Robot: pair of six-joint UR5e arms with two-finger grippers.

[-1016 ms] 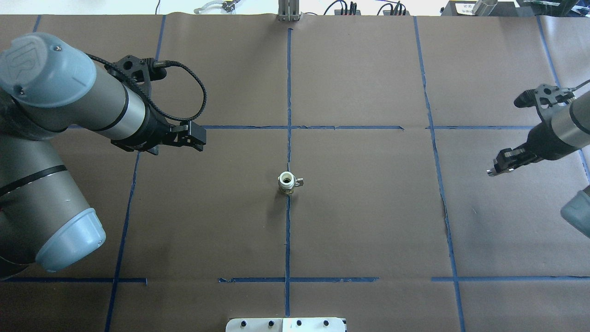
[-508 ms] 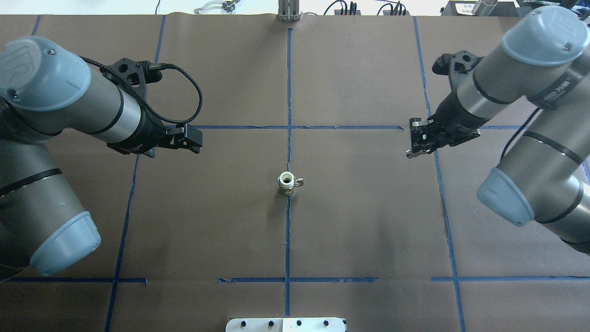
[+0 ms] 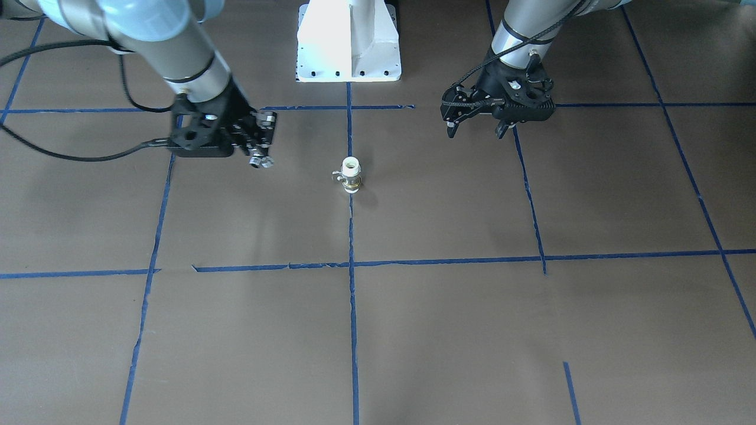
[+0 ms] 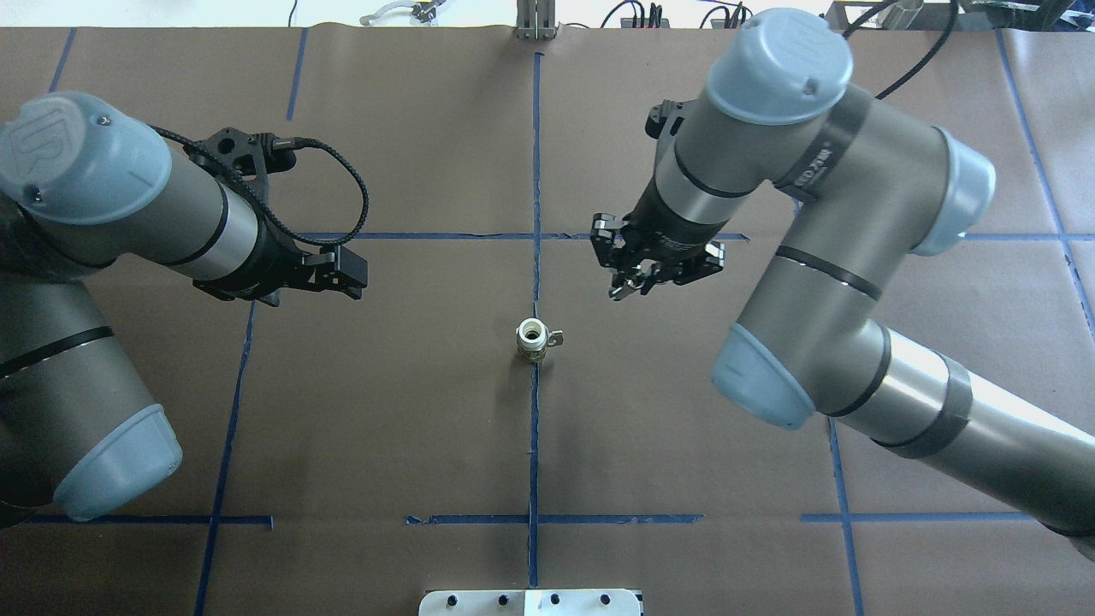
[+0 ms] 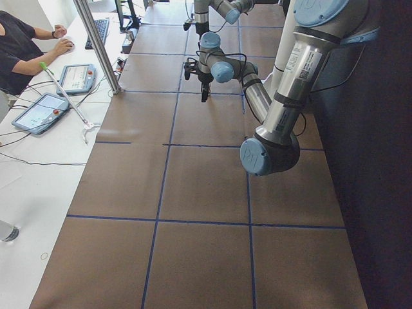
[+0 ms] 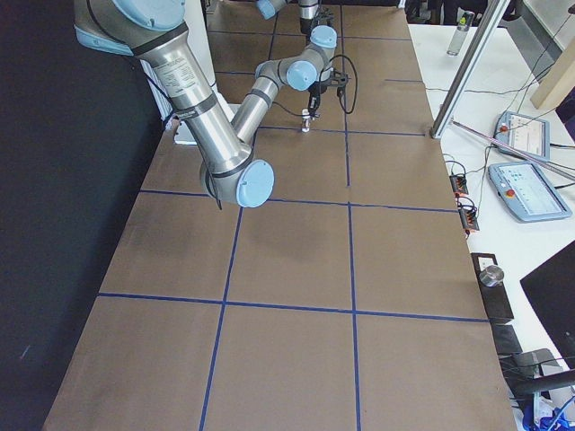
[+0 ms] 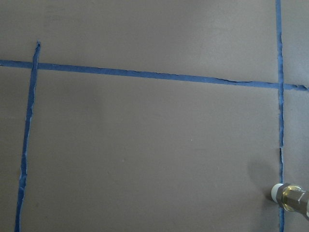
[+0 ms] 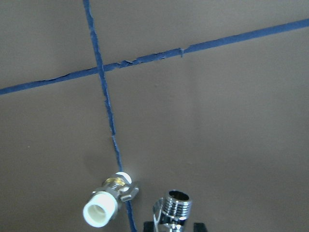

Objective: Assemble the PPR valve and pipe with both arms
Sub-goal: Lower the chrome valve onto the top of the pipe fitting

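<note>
Right fingers (image 8: 199, 227) clamped on pipe (image 8: 174, 208), swung nearer valve (image 4: 532, 340), left fingers (image 3: 451, 123) apart

Joint cap (image 4: 75, 150) of the left arm (image 4: 204, 227) probably bears an embossed "UR".

Overhead cam sits high behind the robot and looks forward and down on the table (image 4: 411, 411), PPR valve (image 4: 532, 339) mid-frame. Front-facing cam is across the table, steep down, robot base (image 3: 348, 41) at top, so sides flip; it shares the valve, blue tape grid (image 3: 351, 262), left gripper (image 3: 474, 131) and right gripper (image 3: 261, 159) with overhead. Two side cams stand far back at the table ends, looking along its length, near arm large in the upper half. Left wrist cam: close, facing down on the paper, valve clipped at bottom-right corner. Right wrist cam: close, tilted down, valve lower left, the pipe (image 8: 173, 208) at bottom edge. Both wrist cams share the valve and its tape line.
</note>
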